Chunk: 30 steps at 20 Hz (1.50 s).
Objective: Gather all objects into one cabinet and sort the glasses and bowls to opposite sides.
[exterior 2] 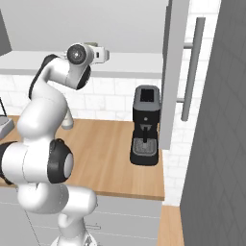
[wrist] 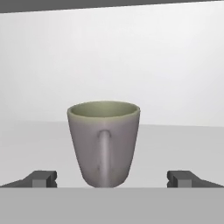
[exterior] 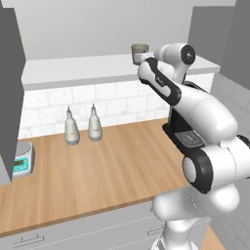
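One long white shelf board (exterior: 78, 68) of the open cabinet (exterior: 12, 88) carries what the task is about here: a grey cup (exterior: 139, 52) with a handle, standing upright near the board's right end. It sits well above the wooden desk (exterior: 97, 166), so the arm has to work high and roughly level, not from above.

Below it on the desk stand a black coffee machine (exterior 2: 145, 126), two pale bottles (exterior: 82, 126) against the tiled wall, and a small scale (exterior: 22, 160) at the far left, all well apart from the cup.

The arm rises from its base, bends at a dark elbow and stretches up and forward, wrist at shelf height, hand aimed flat along the board.

From the hand camera the cup (wrist: 104, 142) stands centred, handle facing the hand, between the fingers (wrist: 41, 179), which are spread wide with a clear gap on each side and touch nothing. Judging by this, the step is lining up to grasp the cup; the hand likely needs to advance further before closing.
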Available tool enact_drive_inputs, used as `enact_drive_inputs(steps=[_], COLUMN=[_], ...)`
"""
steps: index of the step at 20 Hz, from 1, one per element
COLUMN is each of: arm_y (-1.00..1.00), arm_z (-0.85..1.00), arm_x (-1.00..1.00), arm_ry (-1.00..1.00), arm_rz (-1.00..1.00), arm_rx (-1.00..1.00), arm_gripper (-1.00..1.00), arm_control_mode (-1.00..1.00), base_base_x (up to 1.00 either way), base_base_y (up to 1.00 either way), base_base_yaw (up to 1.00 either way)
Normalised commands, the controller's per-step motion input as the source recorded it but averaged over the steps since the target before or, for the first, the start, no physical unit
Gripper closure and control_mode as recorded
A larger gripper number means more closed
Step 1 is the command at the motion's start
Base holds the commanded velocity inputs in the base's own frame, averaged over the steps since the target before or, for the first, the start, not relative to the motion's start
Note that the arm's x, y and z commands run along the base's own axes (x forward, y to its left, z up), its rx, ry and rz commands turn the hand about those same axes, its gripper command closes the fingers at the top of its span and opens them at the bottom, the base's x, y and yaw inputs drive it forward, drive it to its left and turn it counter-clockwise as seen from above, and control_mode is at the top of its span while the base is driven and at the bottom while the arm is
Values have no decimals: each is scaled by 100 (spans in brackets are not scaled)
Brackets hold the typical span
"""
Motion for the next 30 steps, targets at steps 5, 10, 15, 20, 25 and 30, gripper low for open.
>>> enact_drive_inputs(steps=[5,10,15,20,25,30], arm_y=[1,2,5,0,0,0], arm_z=[0,-3,-9,-6,0,-2], arm_x=[9,16,4,0,7,3], arm_ry=[0,0,0,-1,-7,-9], arm_rz=[0,0,0,0,0,7], arm_rx=[0,0,-2,-1,0,0], arm_gripper=[-100,-100,-100,100,100,100], arm_control_mode=[-100,-100,-100,-100,-100,-100], base_base_x=[0,0,0,0,0,0], base_base_y=[0,0,0,0,0,0], base_base_yaw=[0,0,0,0,0,0])
